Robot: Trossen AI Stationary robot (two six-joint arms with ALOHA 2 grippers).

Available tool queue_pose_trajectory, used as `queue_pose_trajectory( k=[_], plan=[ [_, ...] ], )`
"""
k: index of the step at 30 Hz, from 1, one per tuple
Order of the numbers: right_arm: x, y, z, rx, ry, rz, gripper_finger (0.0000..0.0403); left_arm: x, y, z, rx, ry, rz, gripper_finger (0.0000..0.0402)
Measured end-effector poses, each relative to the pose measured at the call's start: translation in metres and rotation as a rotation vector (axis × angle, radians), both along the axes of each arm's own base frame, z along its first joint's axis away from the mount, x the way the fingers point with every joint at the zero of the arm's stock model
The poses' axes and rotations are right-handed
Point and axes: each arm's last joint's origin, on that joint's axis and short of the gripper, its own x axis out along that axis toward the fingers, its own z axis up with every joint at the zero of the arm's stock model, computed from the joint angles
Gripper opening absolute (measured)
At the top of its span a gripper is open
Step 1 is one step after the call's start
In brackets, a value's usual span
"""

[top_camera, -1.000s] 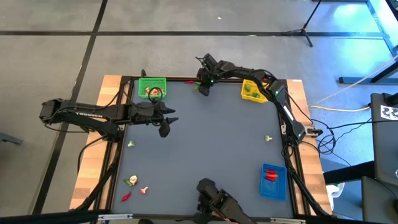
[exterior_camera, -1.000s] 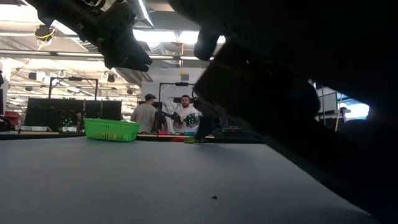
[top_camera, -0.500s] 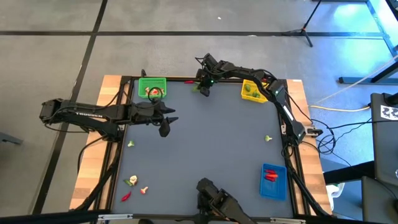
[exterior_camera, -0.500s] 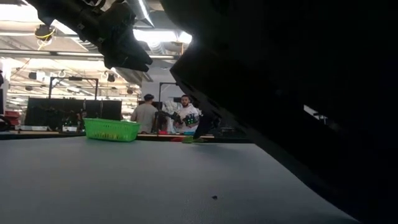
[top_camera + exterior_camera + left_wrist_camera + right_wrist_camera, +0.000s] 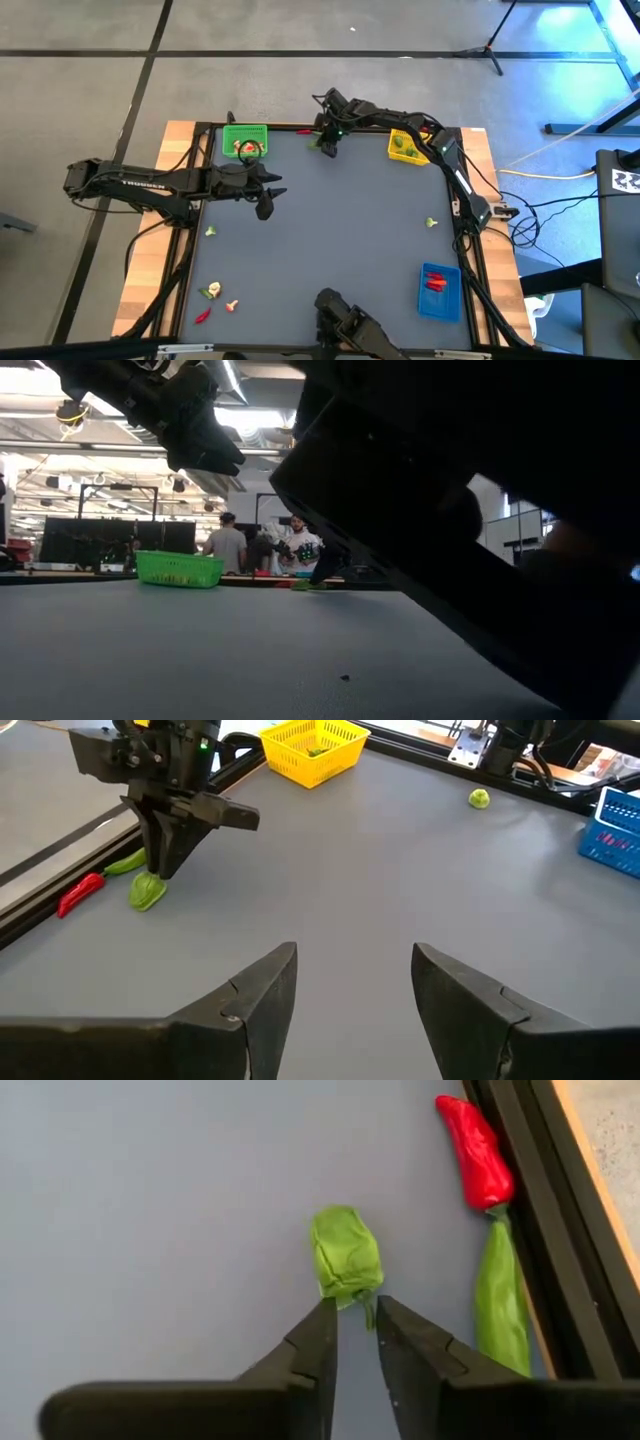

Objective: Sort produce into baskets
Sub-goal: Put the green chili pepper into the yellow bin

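Note:
At the table's far edge my right gripper (image 5: 357,1320) slants down, open by a narrow gap, its tips on either side of the stem of a small green piece (image 5: 345,1258) that lies on the table. A red chili (image 5: 476,1152) and a long green chili (image 5: 500,1305) lie end to end against the far frame. The green basket (image 5: 245,140), yellow basket (image 5: 405,145) and blue basket (image 5: 439,290) stand on the table. My left gripper (image 5: 355,990) hovers open over the table's left middle, with nothing between its fingers. My right gripper has the green piece's stem (image 5: 366,1308) between its two fingertips, coming from above at a slant. A gap shows between the fingers, and I cannot tell whether they touch the stem. The piece lies flat on the table.
Loose produce lies at the near left (image 5: 212,292) and along the left side (image 5: 210,231), and one green piece (image 5: 431,222) lies near the right edge. The raised black frame (image 5: 530,1200) runs close behind the chilies. People stand in the room beyond the table.

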Motion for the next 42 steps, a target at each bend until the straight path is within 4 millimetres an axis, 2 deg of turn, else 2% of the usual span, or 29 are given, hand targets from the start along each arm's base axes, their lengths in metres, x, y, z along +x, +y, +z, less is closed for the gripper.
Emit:
queue_pose_trajectory(
  k=[4, 8, 18, 23, 30, 33, 36, 42],
  plan=[
    [0.001, 0.0, 0.001, -0.031, -0.034, 0.066, 0.0084, 0.0, 0.0, 0.0, 0.006, 0.002, -0.003, 0.0194],
    [0.0, -0.002, 0.001, -0.023, -0.032, 0.061, 0.0082, 0.0, 0.0, 0.0, 0.023, 0.01, -0.011, 0.0194],
    [0.0, -0.002, 0.001, -0.016, -0.038, 0.062, 0.0043, 0.0, 0.0, 0.0, 0.017, 0.007, -0.008, 0.0194],
    [0.0, -0.002, 0.001, -0.007, -0.041, 0.06, 0.0006, 0.0, 0.0, 0.0, 0.016, 0.007, -0.007, 0.0194],
    [-0.002, -0.002, 0.001, -0.029, -0.002, 0.028, 0.0003, 0.0, 0.0, 0.0, 0.008, 0.003, -0.003, 0.0194],
    [-0.005, -0.001, 0.015, -0.05, 0.01, 0.013, 0.0002, 0.0, 0.0, 0.0, -0.005, -0.003, 0.005, 0.0194],
    [-0.01, 0.003, 0.044, -0.07, -0.022, 0.015, 0.0002, 0.0, 0.0, 0.001, -0.006, -0.011, 0.005, 0.0194],
    [-0.021, 0.02, 0.088, -0.075, -0.027, 0.024, 0.0001, 0.001, 0.0, 0.001, -0.005, -0.011, 0.007, 0.0194]
  ],
)
